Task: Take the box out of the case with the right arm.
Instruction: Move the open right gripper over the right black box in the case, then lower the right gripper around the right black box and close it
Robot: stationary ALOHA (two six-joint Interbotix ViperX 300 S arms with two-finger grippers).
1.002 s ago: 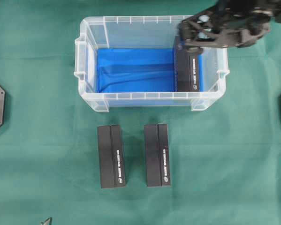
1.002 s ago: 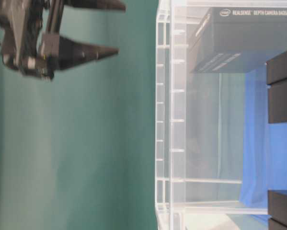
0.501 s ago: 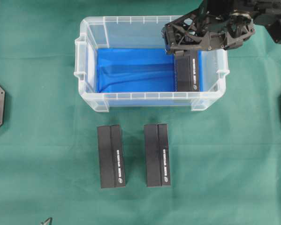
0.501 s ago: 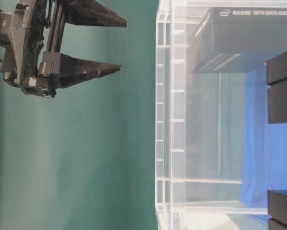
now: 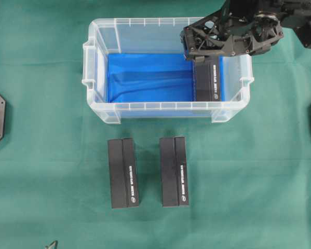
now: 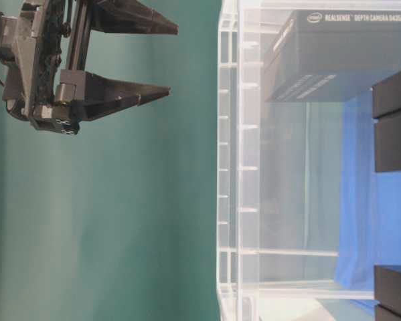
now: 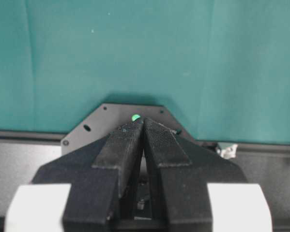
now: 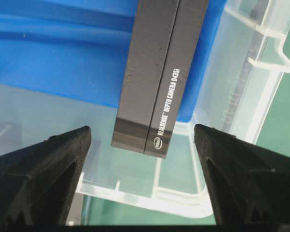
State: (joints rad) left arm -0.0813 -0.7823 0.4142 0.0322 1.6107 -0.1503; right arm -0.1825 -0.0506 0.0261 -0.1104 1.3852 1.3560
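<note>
Overhead view, nearest the lower edge: two black boxes lie side by side on the green cloth [image 5: 51,129], the left-hand box [image 5: 123,173] and the right-hand box [image 5: 174,171], parallel, apart from each other and outside the case.

Beyond them stands the case [image 5: 95,83], a clear plastic bin with rim handles and a blue lining. One black box [image 5: 208,83] remains inside, standing on its narrow side near the wall at the view's right, its long side running front to back; the rest of the blue floor is bare.

Above the far end of that box hangs the right gripper [image 5: 188,45], black and lattice-built, reaching in from the upper right. Its jaws are spread wide and hold nothing. In the right wrist view the two fingertips [image 8: 48,169] flank the box [image 8: 157,72], whose white lettering reads "REALSENSE DEPTH CAMERA D435i", with clear space on both sides. The table-level view shows the gripper [image 6: 172,59] poised outside the case rim [image 6: 230,167], not touching the box.

The left gripper [image 7: 144,123], seen only in its own wrist view, is pressed closed, fingers meeting, over a black base plate [image 7: 94,121] at the cloth's edge.
</note>
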